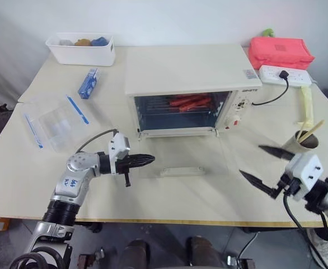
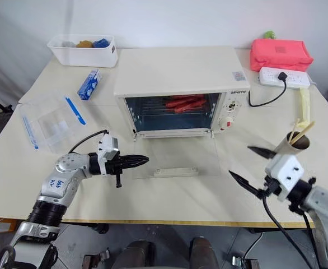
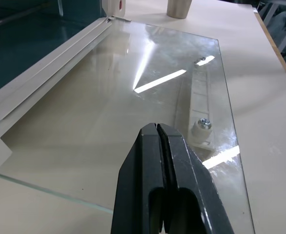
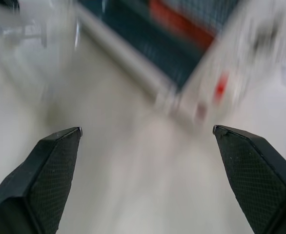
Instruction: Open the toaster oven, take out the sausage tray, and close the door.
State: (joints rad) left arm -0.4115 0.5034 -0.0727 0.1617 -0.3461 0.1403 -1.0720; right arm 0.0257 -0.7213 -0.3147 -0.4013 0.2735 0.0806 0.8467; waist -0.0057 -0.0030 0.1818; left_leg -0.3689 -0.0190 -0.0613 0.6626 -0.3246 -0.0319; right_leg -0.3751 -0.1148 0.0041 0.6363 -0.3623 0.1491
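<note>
The door (image 1: 178,159) lies open, flat on the bench. The sausage tray (image 1: 189,102) sits inside the toaster oven (image 1: 186,73) (stiff, slippery metal; pinch its front rim). Left gripper (image 1: 144,161) closed, empty; right gripper (image 1: 267,165) wide open, empty.

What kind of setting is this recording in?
Probably a lab or test bench staged as a kitchen counter: a toaster oven on a plain table, a power strip beside it, bare white walls behind.

Your left gripper (image 1: 147,160) is pointing level toward your right, its two black fingers (image 3: 158,161) pressing tight together. Your right gripper (image 1: 259,164) is reaching in from the opposite side, pointing leftward, its fingers (image 4: 55,161) spreading wide apart, gripping nothing.
</note>
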